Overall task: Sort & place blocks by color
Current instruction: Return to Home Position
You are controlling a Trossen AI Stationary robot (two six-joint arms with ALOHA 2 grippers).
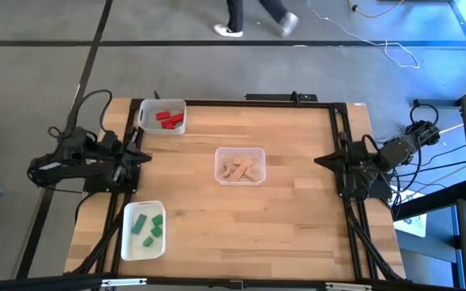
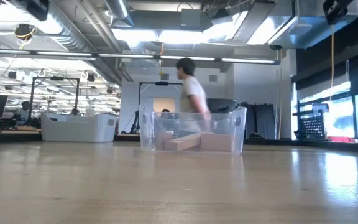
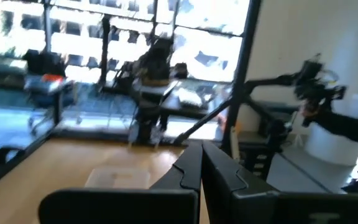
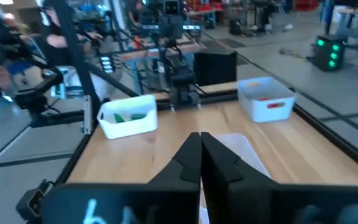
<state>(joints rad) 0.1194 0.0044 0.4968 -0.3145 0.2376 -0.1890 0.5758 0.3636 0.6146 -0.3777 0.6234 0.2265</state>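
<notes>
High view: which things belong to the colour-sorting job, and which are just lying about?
Job: red blocks in one white tray; green blocks in the other white tray; light-wood blocks in the clear tray; left gripper, right gripper, at the table's sides.
Lying about: floor cables; a person beyond the table.

Light-wood blocks (image 2: 183, 144) lie inside a clear tray (image 2: 146, 127).

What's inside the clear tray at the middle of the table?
The clear tray holds plain light-wood blocks, lying in a loose pile. They overlap, so their count and anything beneath them is hidden. The left gripper and right gripper wait at the table's sides.
</notes>
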